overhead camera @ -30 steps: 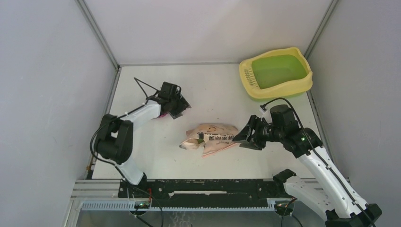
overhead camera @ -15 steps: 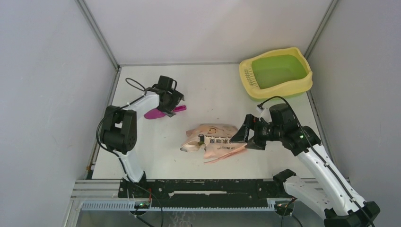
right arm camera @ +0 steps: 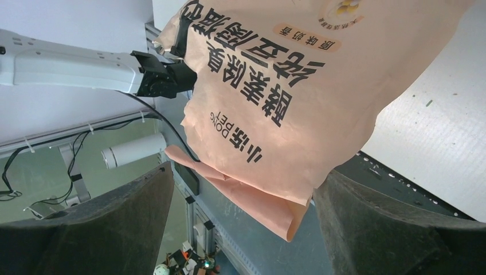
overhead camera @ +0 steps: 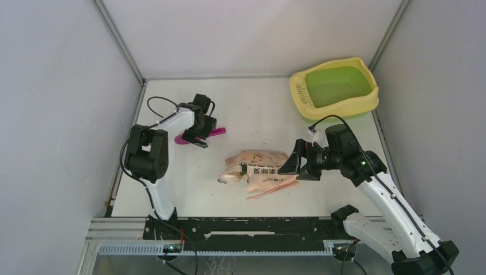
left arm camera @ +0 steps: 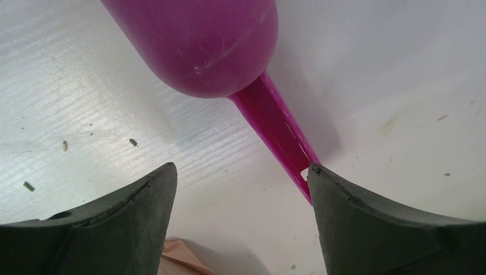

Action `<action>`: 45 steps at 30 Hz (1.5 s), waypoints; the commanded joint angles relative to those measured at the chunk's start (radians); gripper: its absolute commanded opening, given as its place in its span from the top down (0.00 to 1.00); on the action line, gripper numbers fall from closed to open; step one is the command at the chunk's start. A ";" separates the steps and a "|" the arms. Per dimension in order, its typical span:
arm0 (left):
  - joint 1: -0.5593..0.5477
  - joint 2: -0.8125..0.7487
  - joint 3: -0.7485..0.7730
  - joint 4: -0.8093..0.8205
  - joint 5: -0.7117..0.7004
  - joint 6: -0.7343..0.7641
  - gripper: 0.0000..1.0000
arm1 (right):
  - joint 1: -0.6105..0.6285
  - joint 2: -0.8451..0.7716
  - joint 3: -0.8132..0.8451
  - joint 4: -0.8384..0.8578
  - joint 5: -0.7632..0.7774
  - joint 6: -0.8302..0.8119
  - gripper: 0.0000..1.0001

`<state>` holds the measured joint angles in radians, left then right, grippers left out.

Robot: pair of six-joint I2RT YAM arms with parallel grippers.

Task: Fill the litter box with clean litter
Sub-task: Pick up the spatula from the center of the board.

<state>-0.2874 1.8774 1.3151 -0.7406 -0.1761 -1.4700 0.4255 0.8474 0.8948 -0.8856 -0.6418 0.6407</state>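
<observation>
The litter box [overhead camera: 304, 106], pale yellow with a plain green basin, stands at the table's far right corner. A few dark specks of litter [left arm camera: 133, 142] lie on the white table. A magenta scoop [left arm camera: 200, 40] lies bowl-down. Its handle [left arm camera: 275, 132] runs to my left gripper's right fingertip. My left gripper [left arm camera: 240, 177] is open just above the table, also seen as the left gripper [overhead camera: 202, 136]. The peach-pink bag [overhead camera: 258, 166] lies mid-table. My right gripper [right arm camera: 240, 186] is open, with the bag's [right arm camera: 298, 86] folded end between its fingers; this is the right gripper [overhead camera: 293, 166] at the bag's right end.
White walls close in the left, back and right sides. The black rail [overhead camera: 258, 226] with both arm bases runs along the near edge. The scoop [overhead camera: 216, 132] sticks out to the right of the left gripper.
Both grippers opened wider. The left gripper came down over the scoop's handle. The right gripper stayed at the bag's end, and the bag's lower flap spread on the table.
</observation>
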 commanded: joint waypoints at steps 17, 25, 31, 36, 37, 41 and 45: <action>0.022 0.189 0.205 -0.139 0.091 -0.186 0.17 | -0.076 -0.009 -0.001 0.047 -0.111 -0.085 0.06; 0.023 0.143 0.110 -0.107 0.106 -0.202 0.38 | -0.084 -0.014 -0.016 0.054 -0.129 -0.089 0.07; 0.021 0.053 -0.051 -0.002 0.147 -0.158 0.77 | -0.085 -0.041 -0.016 0.051 -0.128 -0.070 0.09; 0.016 -0.032 -0.102 0.071 0.135 -0.019 1.00 | -0.085 -0.081 -0.004 0.050 -0.130 -0.037 0.09; 0.011 -0.058 -0.099 0.097 0.128 0.060 1.00 | -0.085 -0.086 0.005 0.050 -0.130 -0.034 0.09; -0.008 -0.208 -0.106 0.182 0.108 0.279 1.00 | -0.086 -0.096 0.038 0.052 -0.119 -0.017 0.10; -0.013 -0.384 -0.098 0.212 0.136 0.486 1.00 | -0.086 -0.094 0.096 0.046 -0.095 -0.010 0.10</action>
<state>-0.2916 1.7065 1.2064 -0.6167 -0.0330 -1.2510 0.3462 0.7647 0.9001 -0.8761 -0.7433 0.6098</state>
